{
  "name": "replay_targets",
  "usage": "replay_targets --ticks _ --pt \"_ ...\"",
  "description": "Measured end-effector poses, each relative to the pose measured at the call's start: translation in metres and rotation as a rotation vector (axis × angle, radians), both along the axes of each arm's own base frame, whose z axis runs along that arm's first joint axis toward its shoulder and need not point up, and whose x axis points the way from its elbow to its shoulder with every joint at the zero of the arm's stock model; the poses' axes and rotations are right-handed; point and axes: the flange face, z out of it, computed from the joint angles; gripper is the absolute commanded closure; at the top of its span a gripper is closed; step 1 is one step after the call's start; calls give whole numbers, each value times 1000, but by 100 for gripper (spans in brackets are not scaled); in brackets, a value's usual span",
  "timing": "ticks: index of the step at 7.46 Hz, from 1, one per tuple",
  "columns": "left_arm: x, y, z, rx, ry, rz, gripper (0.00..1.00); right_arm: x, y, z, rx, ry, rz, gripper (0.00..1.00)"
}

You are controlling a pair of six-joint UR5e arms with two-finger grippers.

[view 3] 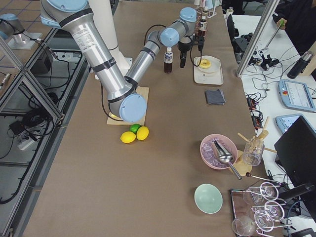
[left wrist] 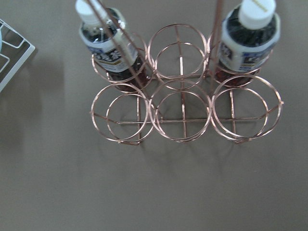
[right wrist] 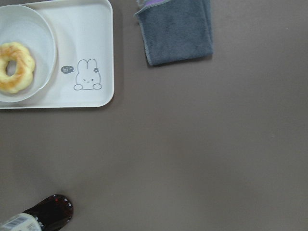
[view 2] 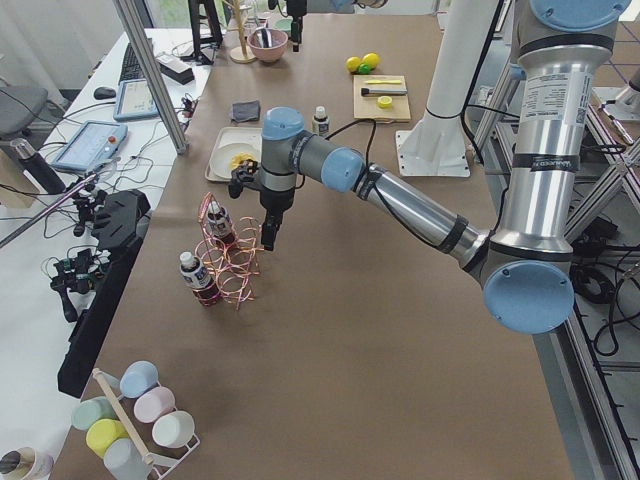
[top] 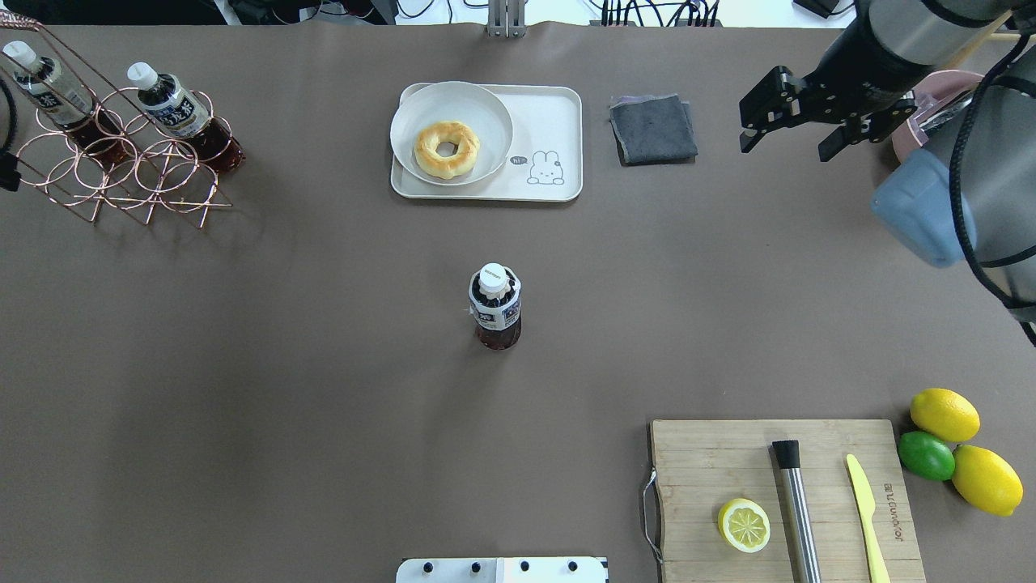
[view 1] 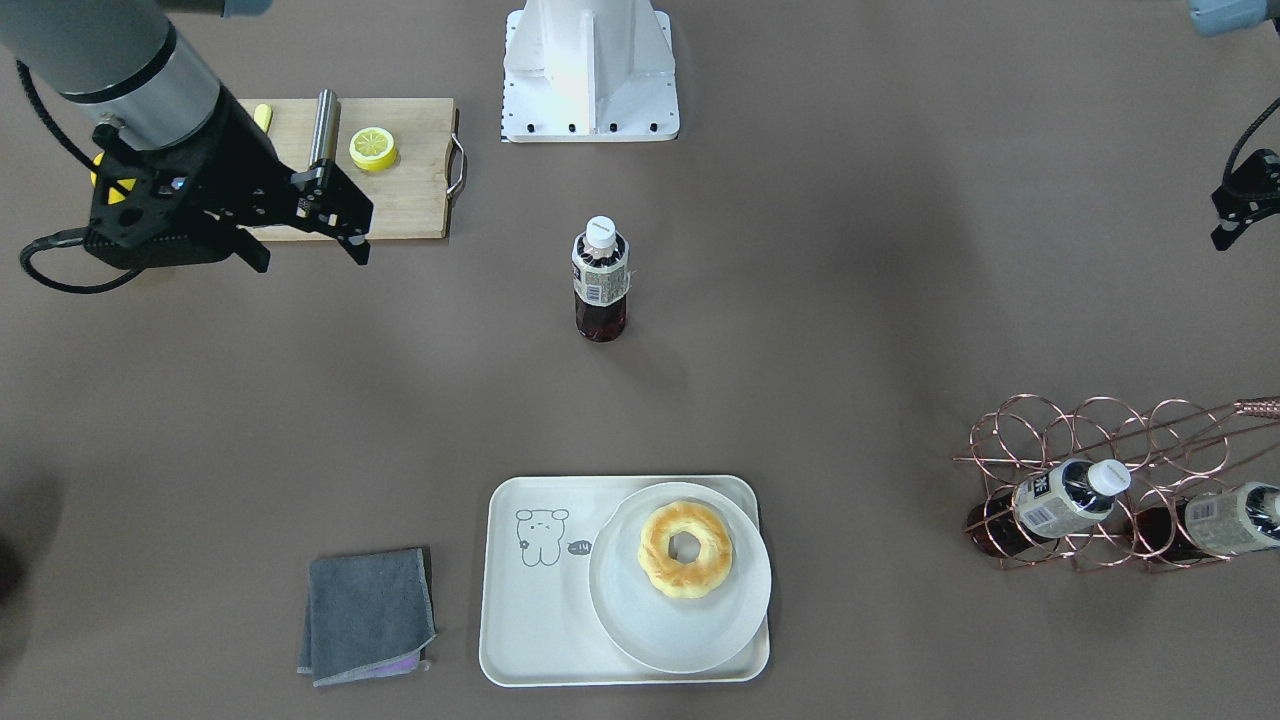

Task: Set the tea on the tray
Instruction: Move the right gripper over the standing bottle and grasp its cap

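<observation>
**Step in hand: reach for the standing tea; nothing is gripped.**

The tea (top: 495, 312) stands upright at the centre of the overhead view, well apart from the tray (top: 558, 113) at upper middle. The plate (top: 486, 109) with a donut (top: 425, 154) fills the tray's left part, so only the right strip is bare. The right gripper (top: 785, 150) hangs at upper right, fingers spread and empty. Approach level, close on the body below the cap, and set down clear of the plate. The left gripper (view 1: 1235, 205) is cut by the frame edge, probably over the rack (left wrist: 182, 121); its fingers are open.
</observation>
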Motion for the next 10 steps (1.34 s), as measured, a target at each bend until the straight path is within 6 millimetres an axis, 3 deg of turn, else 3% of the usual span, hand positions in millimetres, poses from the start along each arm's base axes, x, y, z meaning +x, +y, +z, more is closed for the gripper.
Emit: replay_targets --ticks 1,3,6,7,10 --pt "-25 2 20 39 -2 61 3 -20 19 -19 -8 -13 5 0" --pt "-47 -1 50 72 -17 136 3 -71 55 -48 -24 0 22 0" --pt "-85 11 79 31 -18 83 3 -128 99 -87 -26 40 29 0" --pt "-90 16 84 19 -17 74 3 -145 108 -96 1 55 31 0" --pt "-93 20 91 6 -17 69 3 -184 101 -125 14 87 32 1"
